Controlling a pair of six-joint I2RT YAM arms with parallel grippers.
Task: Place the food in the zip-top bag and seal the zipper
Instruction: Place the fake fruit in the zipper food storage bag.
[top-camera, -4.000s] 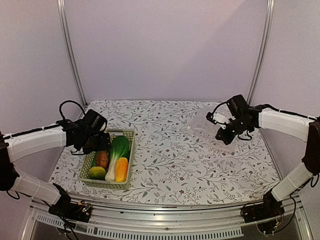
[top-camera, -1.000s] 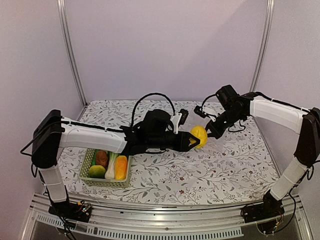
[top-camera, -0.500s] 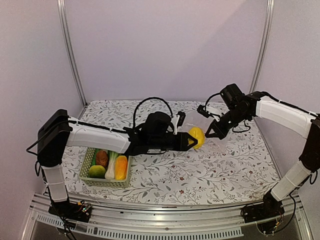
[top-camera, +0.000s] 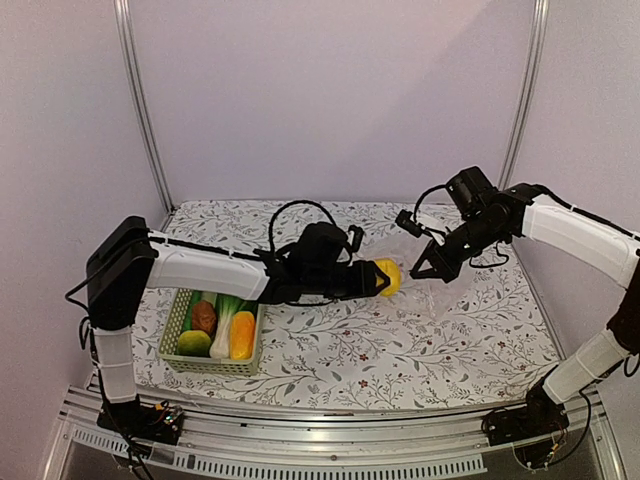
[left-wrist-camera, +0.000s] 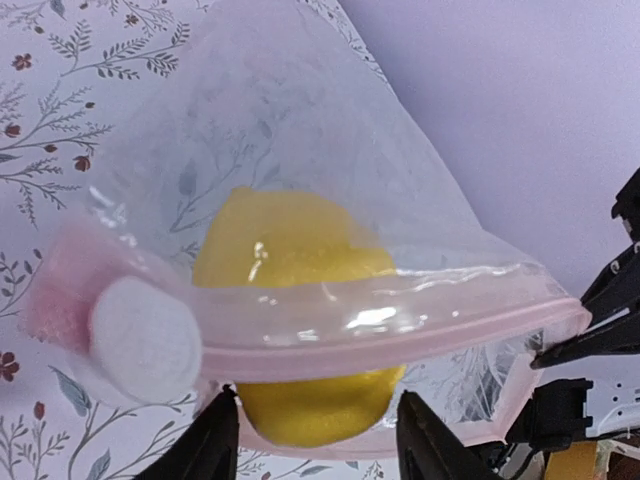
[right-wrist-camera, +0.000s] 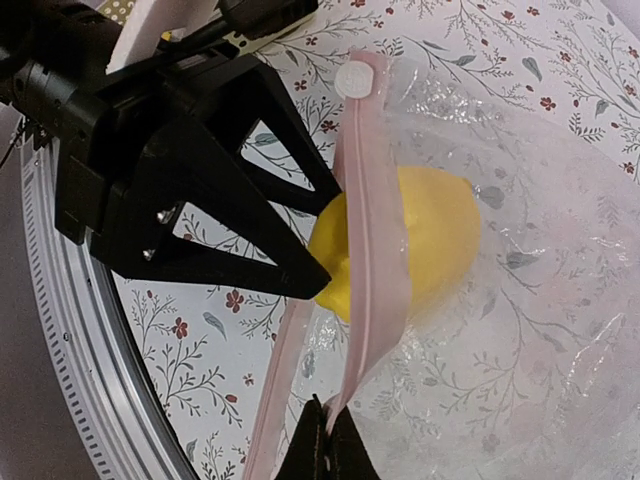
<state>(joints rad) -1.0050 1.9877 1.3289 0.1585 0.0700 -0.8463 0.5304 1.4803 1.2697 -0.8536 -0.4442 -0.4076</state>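
Floral-printed table (top-camera: 330, 345) carries a pale green slotted basket (top-camera: 178, 318). Well to the right of that basket, the left claw (top-camera: 383, 280) grips a yellow toy lemon (top-camera: 393, 272) that sits partway through the mouth of a large clear crinkly zip-top bag (right-wrist-camera: 540, 300). Farther still from the basket, the right claw (right-wrist-camera: 325, 435) is pinched tight on the bag's thin pinkish zipper strip (right-wrist-camera: 370, 250), while inside the basket lie a green-white bok choy (top-camera: 228, 320), an orange-yellow piece (top-camera: 243, 336), a brown round piece (top-camera: 204, 316) and a green-yellow fruit (top-camera: 194, 344).
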